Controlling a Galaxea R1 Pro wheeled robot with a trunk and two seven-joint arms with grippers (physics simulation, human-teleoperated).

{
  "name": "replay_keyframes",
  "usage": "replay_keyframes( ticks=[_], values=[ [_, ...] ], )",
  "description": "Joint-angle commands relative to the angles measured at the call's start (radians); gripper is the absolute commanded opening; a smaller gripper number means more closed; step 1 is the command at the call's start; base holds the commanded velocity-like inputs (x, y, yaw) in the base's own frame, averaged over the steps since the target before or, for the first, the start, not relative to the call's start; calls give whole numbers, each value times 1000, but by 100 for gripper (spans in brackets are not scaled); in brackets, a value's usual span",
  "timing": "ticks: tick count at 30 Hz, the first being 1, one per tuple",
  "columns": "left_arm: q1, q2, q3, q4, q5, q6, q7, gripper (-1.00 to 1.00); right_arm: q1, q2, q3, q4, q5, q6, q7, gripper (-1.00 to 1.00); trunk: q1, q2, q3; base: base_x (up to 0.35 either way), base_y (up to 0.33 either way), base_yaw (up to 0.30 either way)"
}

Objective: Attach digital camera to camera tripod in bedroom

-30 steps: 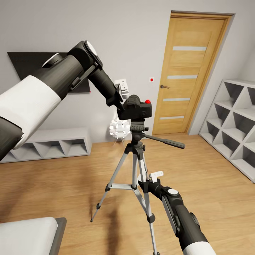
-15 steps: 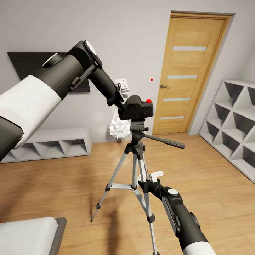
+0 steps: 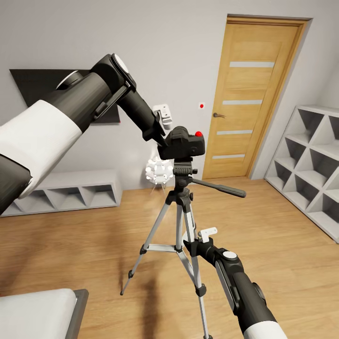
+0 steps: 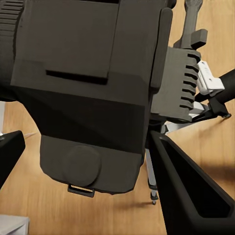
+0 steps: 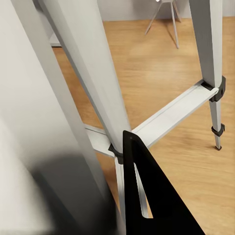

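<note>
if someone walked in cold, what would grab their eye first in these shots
First the black digital camera with its red button, held by the left gripper right over the head of the camera tripod in the middle of the room. Next the right gripper, low down at the tripod's silver legs. Behind them, the tall wooden door stands out against the pale wall.

Open floor [image 3: 282, 245] surrounds the camera tripod [image 3: 183, 221]; its pan handle [image 3: 219, 187] juts toward the shelving [image 3: 310, 160].
</note>
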Motion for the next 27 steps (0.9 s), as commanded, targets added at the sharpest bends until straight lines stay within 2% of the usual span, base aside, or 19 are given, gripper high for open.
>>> replay_keyframes(
  ticks=[1, 9, 10, 27],
  values=[
    [-1, 1, -2, -1, -5, 10, -6, -100, -1, 1, -2, -1, 16, 4, 7, -100, 1, -2, -2, 0, 0, 0],
    [-1, -1, -3, 19, -4, 9, -6, -100, -1, 1, -2, -2, 16, 4, 7, -100, 1, -2, -2, 0, 0, 0],
    [-1, -1, -3, 24, -4, 9, -6, 100, -1, 1, -2, -2, 16, 4, 7, -100, 1, -2, -2, 0, 0, 0],
    [-1, -6, -2, 39, -4, 9, -4, 100, -1, 1, -2, -2, 16, 4, 7, -100, 1, -2, -2, 0, 0, 0]
  ],
)
